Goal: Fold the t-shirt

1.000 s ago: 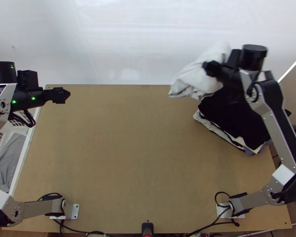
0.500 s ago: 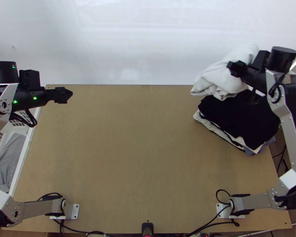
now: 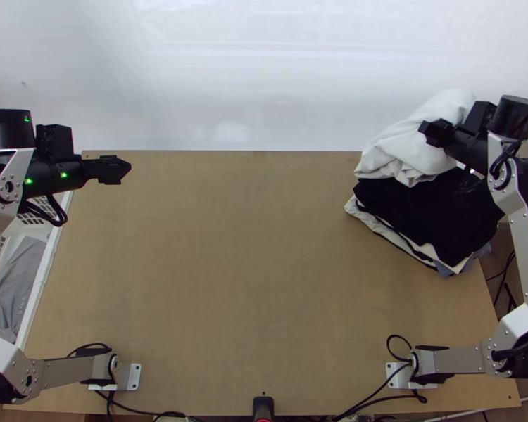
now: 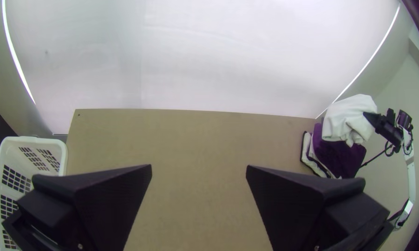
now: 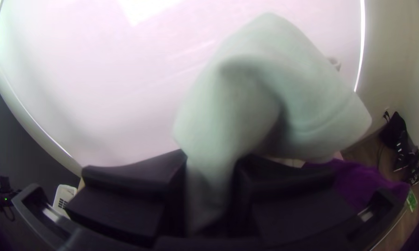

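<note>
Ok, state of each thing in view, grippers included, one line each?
White cloth: bunched, unspread, over the pile
Right gripper: shut on the white cloth
Left gripper: open, nothing between its fingers
Pile: stacked in layers, dark cloth on top, edges uneven
Basket: upright, grey cloth inside

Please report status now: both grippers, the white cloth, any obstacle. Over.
Left gripper open, empty. Right gripper shut on white cloth, bunched, at far end of clothes pile. Pile is possible obstacle.
</note>
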Action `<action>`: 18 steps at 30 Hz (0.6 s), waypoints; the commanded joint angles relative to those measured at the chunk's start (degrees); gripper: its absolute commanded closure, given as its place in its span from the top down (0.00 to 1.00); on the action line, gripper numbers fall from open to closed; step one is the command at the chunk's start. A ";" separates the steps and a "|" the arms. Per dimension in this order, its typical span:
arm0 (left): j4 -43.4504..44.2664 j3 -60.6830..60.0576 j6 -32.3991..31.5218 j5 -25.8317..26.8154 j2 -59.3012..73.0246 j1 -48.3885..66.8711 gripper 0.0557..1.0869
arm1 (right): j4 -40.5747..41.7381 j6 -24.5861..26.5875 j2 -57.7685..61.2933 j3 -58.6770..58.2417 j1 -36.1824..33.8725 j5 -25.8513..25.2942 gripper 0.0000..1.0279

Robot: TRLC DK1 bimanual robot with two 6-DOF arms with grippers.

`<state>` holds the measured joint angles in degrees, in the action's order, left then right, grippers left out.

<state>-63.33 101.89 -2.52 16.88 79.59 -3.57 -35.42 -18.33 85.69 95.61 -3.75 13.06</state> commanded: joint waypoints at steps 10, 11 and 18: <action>-0.04 0.33 -0.11 -0.01 -0.84 -0.21 0.96 | 0.26 3.03 -2.90 -10.62 -7.15 0.30 0.03; -0.04 0.42 -0.11 -0.01 -0.84 -0.38 0.96 | 0.35 3.30 -3.07 -11.59 -7.85 0.30 0.03; -0.04 1.03 0.33 -0.01 -0.67 -0.73 0.96 | 2.90 4.79 -3.07 -17.13 -11.63 0.30 0.03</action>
<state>-63.35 102.39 -2.55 16.86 78.85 -3.99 -34.48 -14.81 83.00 83.74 -11.92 13.37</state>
